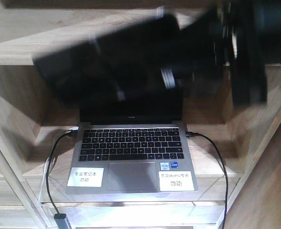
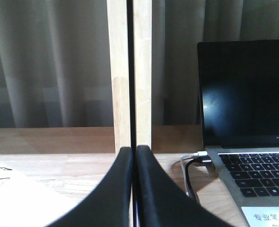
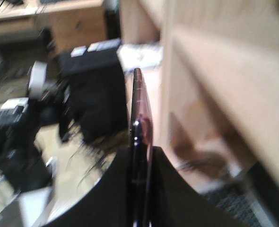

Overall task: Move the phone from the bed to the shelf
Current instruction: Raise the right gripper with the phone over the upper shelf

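Note:
The phone [image 3: 138,104] stands edge-on in the right wrist view, a thin black slab with a pinkish edge, and my right gripper [image 3: 142,149] is shut on its lower part. In the front view the phone [image 1: 116,57] is a blurred dark slab hanging in the air over the laptop, in front of the pale wooden shelf [image 1: 16,43], with the right arm [image 1: 247,52] at the top right. My left gripper [image 2: 132,150] is shut with nothing in it, low over a shelf board [image 2: 59,165] and facing an upright post [image 2: 142,71]. The bed is out of view.
An open silver laptop [image 1: 133,157] with black keys and white stickers sits on the shelf board below the phone; this laptop [image 2: 246,94] is right of the left gripper. Cables [image 1: 52,157] run from both its sides. A white sheet [image 2: 16,198] lies at the left.

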You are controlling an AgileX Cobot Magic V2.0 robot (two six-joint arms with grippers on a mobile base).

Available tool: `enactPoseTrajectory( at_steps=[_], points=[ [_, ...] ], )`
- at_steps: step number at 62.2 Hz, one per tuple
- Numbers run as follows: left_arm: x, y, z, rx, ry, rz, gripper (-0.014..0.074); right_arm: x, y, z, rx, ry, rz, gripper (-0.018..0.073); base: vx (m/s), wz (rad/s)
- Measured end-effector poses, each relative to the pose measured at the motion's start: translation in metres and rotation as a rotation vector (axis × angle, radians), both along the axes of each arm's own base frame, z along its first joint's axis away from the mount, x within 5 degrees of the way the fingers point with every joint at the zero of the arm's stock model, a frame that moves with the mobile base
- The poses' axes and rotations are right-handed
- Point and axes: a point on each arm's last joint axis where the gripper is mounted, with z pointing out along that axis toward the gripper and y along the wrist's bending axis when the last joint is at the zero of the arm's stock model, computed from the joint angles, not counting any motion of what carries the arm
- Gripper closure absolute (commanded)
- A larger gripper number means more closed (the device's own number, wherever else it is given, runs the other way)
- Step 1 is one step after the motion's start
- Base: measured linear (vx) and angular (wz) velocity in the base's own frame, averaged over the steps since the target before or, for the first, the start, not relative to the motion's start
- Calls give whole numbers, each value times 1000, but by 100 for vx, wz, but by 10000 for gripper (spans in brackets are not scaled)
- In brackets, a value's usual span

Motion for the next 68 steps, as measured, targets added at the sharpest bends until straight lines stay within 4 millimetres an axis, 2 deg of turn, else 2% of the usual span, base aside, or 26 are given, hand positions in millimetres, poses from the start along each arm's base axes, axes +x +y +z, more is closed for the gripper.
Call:
enactPoseTrajectory(
  at_steps=[8,23,36,46,57,68],
  points=[
    [0,0,0,0,0,0,595,15,5,10,21,-27,-19,561,0,0],
    [0,0,0,0,0,0,595,65,21,14,56,-27,-48,561,0,0],
    [0,0,0,0,0,0,595,108,36,18,164,-28,-69,561,0,0],
    [0,0,0,0,0,0,595,137,59,9,209,-29,-90,561,0,0],
    [0,0,0,0,0,0,595,156,90,-9,233,-17,-110,561,0,0],
    [0,0,0,0,0,0,595,174,98,-27,236,5,-172,561,0,0]
  ],
)
